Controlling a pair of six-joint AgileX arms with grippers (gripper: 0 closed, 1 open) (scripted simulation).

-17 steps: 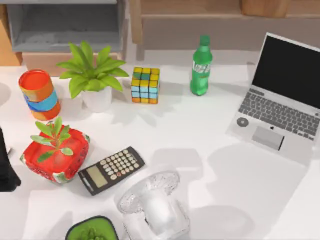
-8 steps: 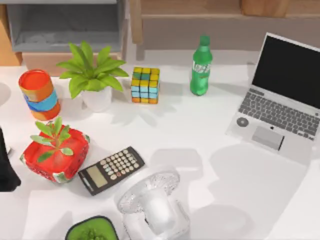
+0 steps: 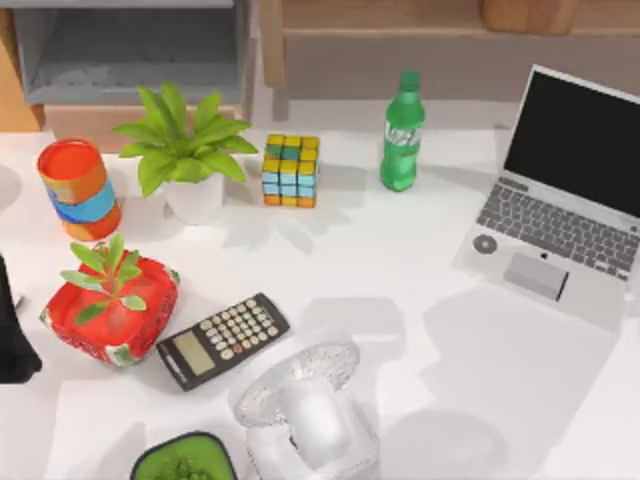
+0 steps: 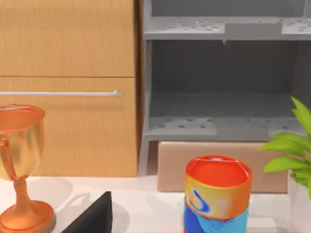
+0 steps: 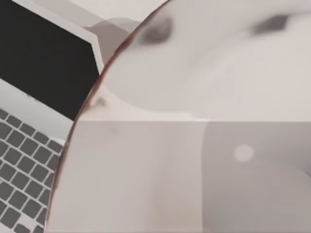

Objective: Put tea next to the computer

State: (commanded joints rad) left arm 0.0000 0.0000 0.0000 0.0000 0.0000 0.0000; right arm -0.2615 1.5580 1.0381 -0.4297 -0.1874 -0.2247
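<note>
The computer (image 3: 560,210) is a silver-grey laptop, open, with a black screen, at the table's right side. Its screen and keys (image 5: 29,160) also appear in the right wrist view. There the tea (image 5: 204,121) looms very close as a wide pale round lid with a thin brownish rim, in front of the laptop and covering part of it. I cannot tell from this view how the tea is held. My left arm (image 3: 10,335) stays parked at the table's left edge as a dark shape.
A green soda bottle (image 3: 402,130), a colour cube (image 3: 290,170) and a potted plant (image 3: 185,150) stand at the back. A calculator (image 3: 222,340), a clear domed object (image 3: 305,410), a red planter (image 3: 110,305) and an orange can (image 3: 78,188) lie left and front.
The objects on the table have not moved. The broad soft shadow on the table in front of the laptop has drifted slightly to the right.
</note>
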